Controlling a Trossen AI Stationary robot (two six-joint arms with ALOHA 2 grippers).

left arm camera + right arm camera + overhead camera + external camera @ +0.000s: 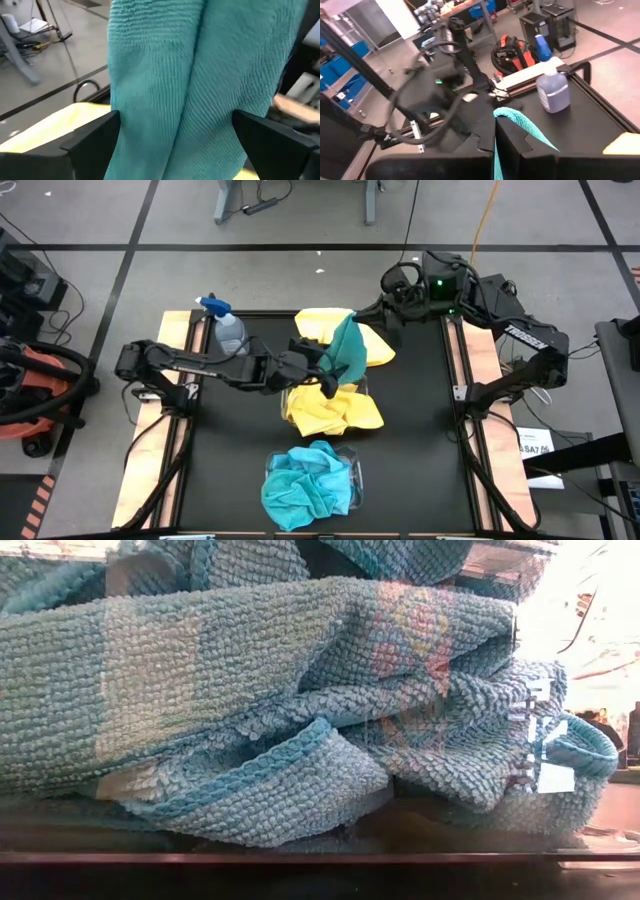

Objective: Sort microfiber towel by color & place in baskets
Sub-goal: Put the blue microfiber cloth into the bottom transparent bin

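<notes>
We look down on the black table (420,430). The left gripper (328,376) reaches in over the middle, its fingers (90,142) spread wide on either side of a teal towel (347,350) that hangs between them; whether the pads actually touch the cloth we cannot tell. The towel drapes above the near edge of a flat yellow towel (318,325) lying at the far middle of the table.

Just near of the gripper sits a clear basket (358,388) heaped with crumpled yellow towels (330,412). Nearer still, a second basket (355,480) holds a pile of teal towels (300,485); these fill the low view.

A spray bottle (226,328) with a blue trigger stands at the far left of the table.

The right gripper (398,280) is over the far middle of the table, its fingers closed, holding the top corner of the hanging teal towel.
</notes>
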